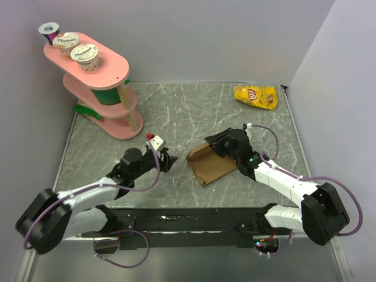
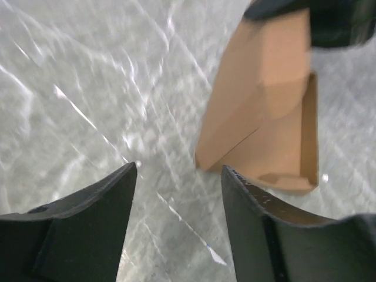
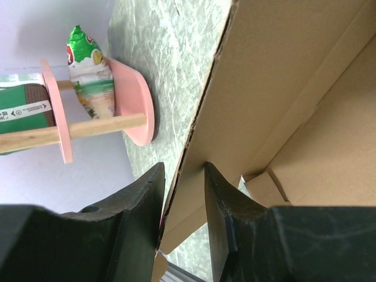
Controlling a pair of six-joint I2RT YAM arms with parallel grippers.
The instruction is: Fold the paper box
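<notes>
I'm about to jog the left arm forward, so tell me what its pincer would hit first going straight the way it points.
Probably the paper box: its near corner lies ahead, slightly off the line of the left pincer, with only table between. Depth is unclear, so it could slip past.
</notes>
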